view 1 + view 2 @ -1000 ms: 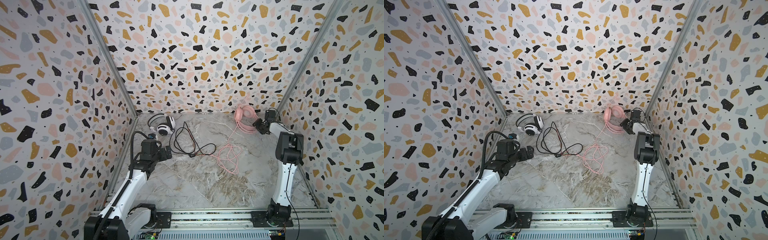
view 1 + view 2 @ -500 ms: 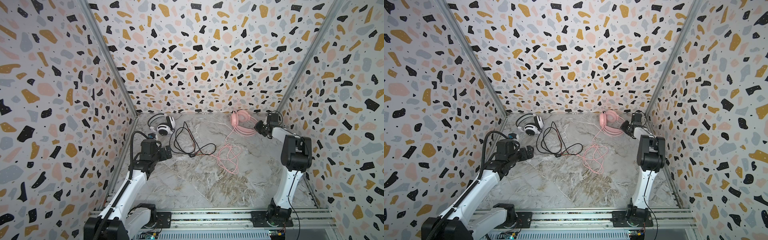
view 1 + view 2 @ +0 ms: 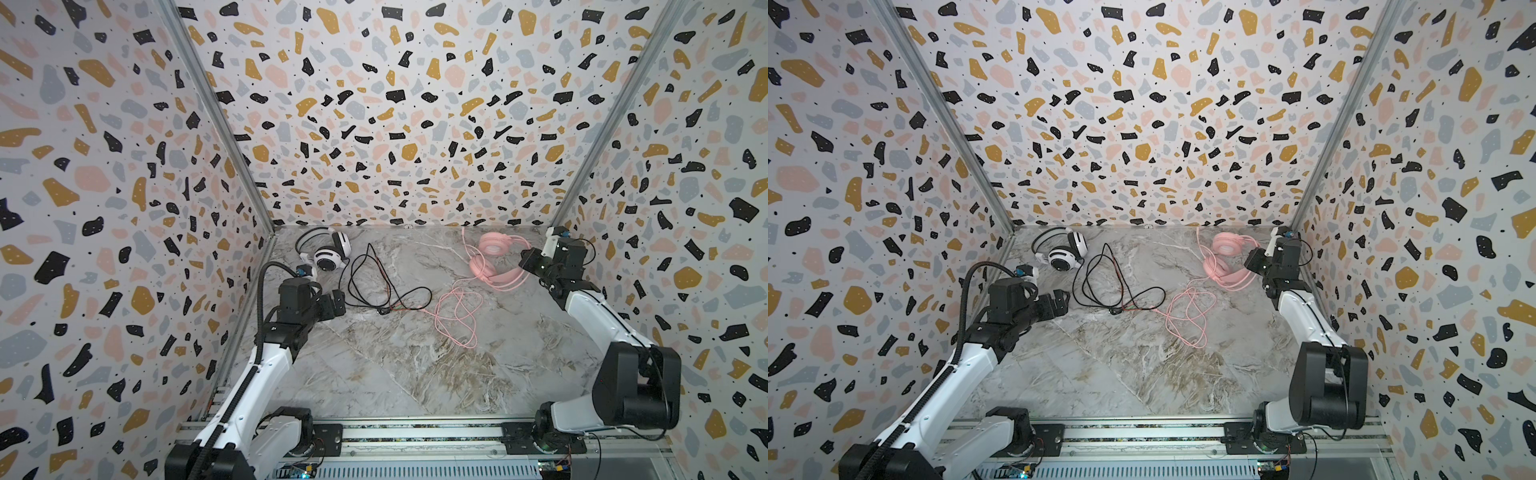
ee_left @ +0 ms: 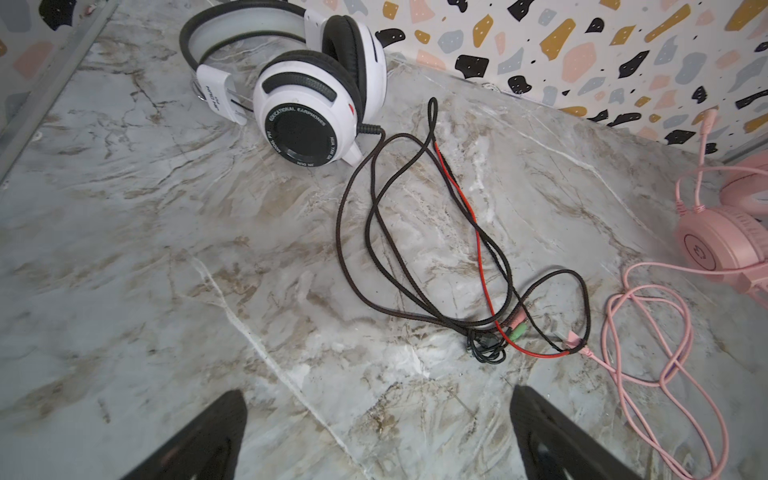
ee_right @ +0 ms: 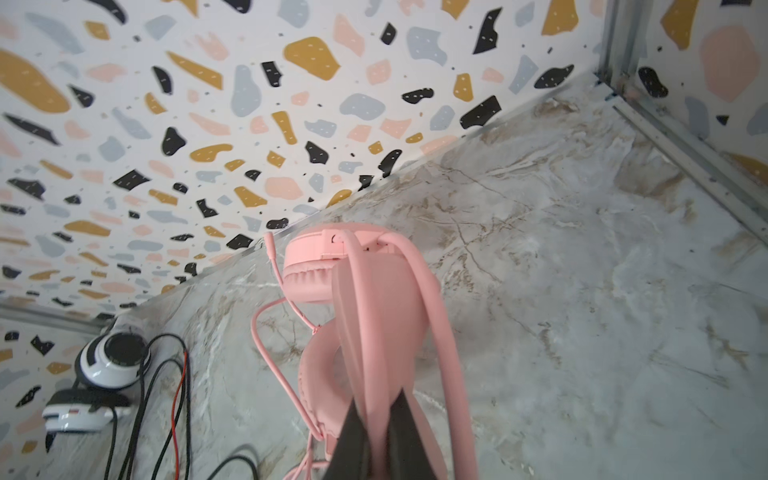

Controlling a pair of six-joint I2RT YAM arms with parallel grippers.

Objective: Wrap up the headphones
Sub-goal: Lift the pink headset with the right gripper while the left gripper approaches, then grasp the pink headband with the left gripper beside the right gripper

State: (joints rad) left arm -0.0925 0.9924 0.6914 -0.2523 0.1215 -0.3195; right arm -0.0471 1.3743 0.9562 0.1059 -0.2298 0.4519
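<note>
Two headsets on desk: pinching headband of pink headset with right hand at far right; hovering left hand, spread wide, near black cable of white headset, which touches pink cable mid-desk.

Both top views look down from high up at the front, facing the back wall. They show almost the same thing: the whole marble floor, the left arm, the right arm, the white headset and the pink headset. The left wrist camera sits low and near the floor, looking across at the white headset and its black cable. The right wrist camera is very close to the pink headset, facing the back wall. Both wrist views show both headsets.
</note>
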